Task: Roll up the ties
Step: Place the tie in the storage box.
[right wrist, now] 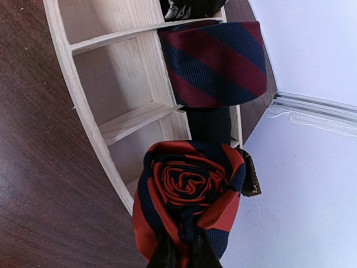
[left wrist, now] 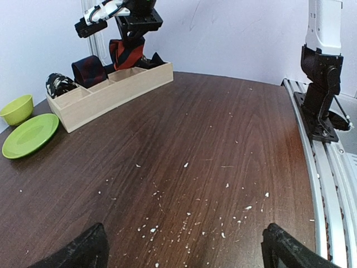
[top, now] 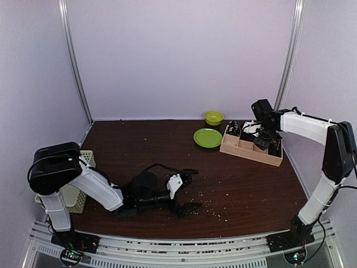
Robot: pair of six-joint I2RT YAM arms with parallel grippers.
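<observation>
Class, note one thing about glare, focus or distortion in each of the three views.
Top external: the left pole splays outward, wide-lens perspective. Left wrist: soft sheen on the table, crumbs sharp. Right wrist: rolled tie crisp, wall behind washed pale.

A red necktie with dark navy diagonal stripes [right wrist: 187, 190] is wound into a tight spiral roll, with its coiled end face showing. It is pinched in the closed jaws of the right gripper [right wrist: 184, 252] and hangs over the right part of a pale wooden divided tray [left wrist: 111, 95] at the far right of the dark brown wooden desk [top: 167, 162]. A navy necktie with maroon stripes [right wrist: 215, 61], also rolled, sits in a compartment further left. A black necktie with a white pattern [left wrist: 58, 84] fills the tray's leftmost compartment.
</observation>
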